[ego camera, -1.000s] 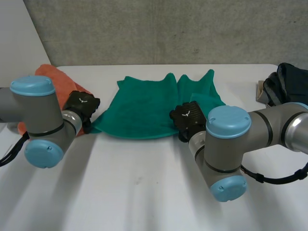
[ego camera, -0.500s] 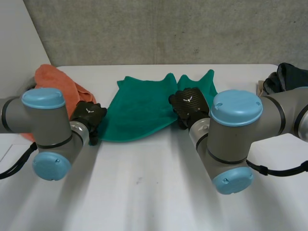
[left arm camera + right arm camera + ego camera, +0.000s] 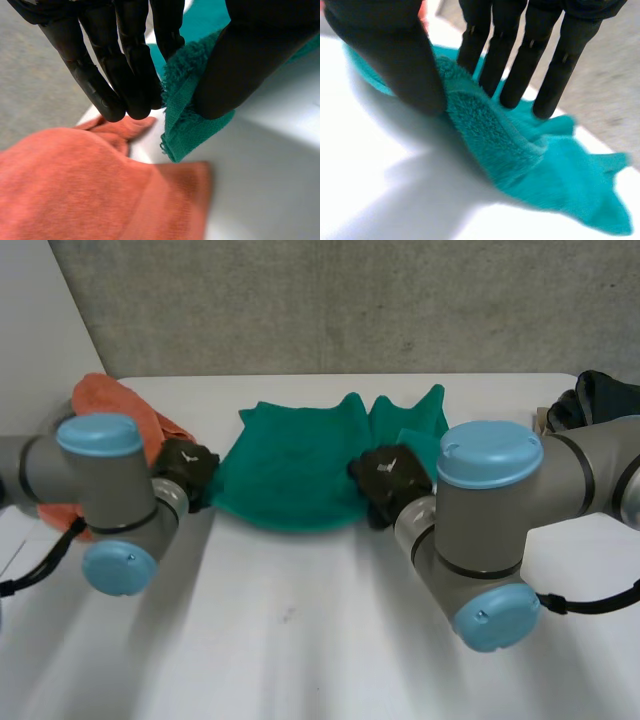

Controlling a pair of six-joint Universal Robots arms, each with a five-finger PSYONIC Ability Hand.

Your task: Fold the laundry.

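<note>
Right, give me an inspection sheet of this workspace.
Surface: white table.
Job's things: green towel spread mid-table, far edge rumpled.
Clutter: orange towel bunched at the table's left end; dark garments at its right end.
Robot hands: left robot hand pinches the green towel's near left corner; right robot hand pinches its near edge at the right.
Surroundings: grey concrete wall behind the table.
</note>
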